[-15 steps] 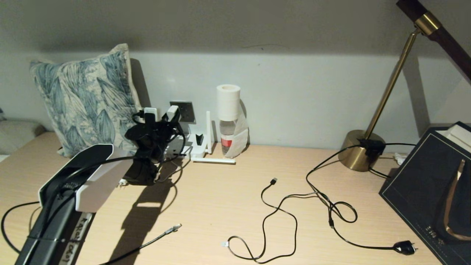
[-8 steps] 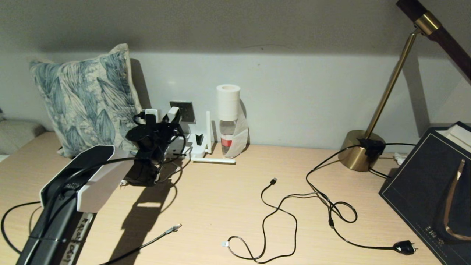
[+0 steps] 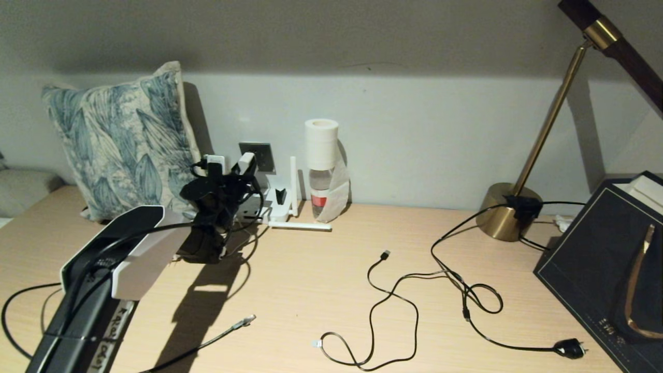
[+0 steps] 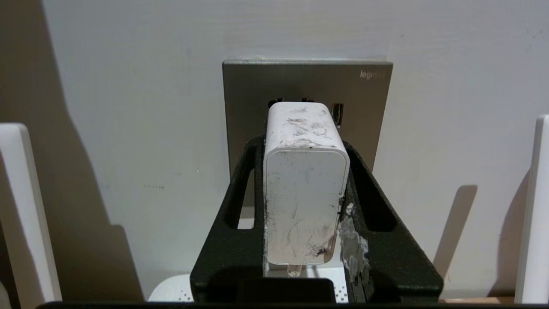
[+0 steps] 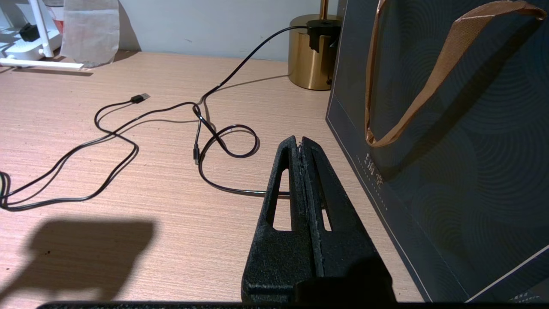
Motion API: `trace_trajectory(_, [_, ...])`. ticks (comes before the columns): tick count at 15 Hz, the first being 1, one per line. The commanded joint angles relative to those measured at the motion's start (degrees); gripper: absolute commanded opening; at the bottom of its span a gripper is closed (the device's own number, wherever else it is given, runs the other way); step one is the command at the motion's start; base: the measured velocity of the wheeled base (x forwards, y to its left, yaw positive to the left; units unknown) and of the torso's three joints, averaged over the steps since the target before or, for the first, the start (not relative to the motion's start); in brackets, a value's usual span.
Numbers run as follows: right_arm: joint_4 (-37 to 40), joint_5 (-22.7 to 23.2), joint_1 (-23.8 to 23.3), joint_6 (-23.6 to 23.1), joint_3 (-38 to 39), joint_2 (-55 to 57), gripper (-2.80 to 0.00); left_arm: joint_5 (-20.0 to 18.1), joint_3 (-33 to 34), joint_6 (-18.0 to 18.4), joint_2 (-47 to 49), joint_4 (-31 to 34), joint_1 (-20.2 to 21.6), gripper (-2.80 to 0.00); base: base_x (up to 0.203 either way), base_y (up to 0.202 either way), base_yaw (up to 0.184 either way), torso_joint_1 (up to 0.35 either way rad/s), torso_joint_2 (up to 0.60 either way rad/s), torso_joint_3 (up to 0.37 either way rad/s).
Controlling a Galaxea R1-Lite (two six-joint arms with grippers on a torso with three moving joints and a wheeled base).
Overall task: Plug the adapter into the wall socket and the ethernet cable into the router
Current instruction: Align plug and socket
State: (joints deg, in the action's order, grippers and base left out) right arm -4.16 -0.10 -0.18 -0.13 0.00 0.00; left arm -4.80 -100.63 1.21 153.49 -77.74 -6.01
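My left gripper (image 4: 304,143) is shut on the adapter (image 4: 305,193), a scuffed white block held between the black fingers. The adapter's far end sits right at the pin holes of the grey wall socket (image 4: 369,111); its pins are hidden. In the head view the left gripper (image 3: 230,168) is at the wall socket (image 3: 263,155), above the white router (image 3: 277,206). The ethernet cable (image 3: 242,323) lies loose on the desk in front, its clear connector free. My right gripper (image 5: 301,143) is shut on nothing, low over the desk beside a dark bag.
A leaf-print pillow (image 3: 121,140) leans on the wall left of the socket. A bottle topped with a paper roll (image 3: 322,171) stands right of the router. A thin USB cable (image 3: 386,290), a pronged plug (image 3: 570,348), a brass lamp base (image 3: 505,212) and the dark bag (image 3: 606,259) occupy the right side.
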Motion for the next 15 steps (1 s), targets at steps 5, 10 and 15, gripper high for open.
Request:
trace_trajectory(5, [-0.06, 0.01, 0.01, -0.04, 1.49, 0.00, -2.80, -0.03, -1.76, 0.02, -0.04, 0.91, -0.05, -2.80, 0.000, 0.000, 0.000, 0.000, 0.00, 0.000])
trace_trajectory(10, [-0.06, 0.01, 0.01, -0.04, 1.49, 0.00, -2.80, -0.03, -2.16, 0.02, -0.04, 1.53, -0.05, -2.80, 0.000, 0.000, 0.000, 0.000, 0.00, 0.000])
trace_trajectory(15, [-0.06, 0.01, 0.01, -0.04, 1.49, 0.00, -2.80, -0.01, -3.90, 0.02, 0.34, 2.85, -0.05, -2.80, 0.000, 0.000, 0.000, 0.000, 0.00, 0.000])
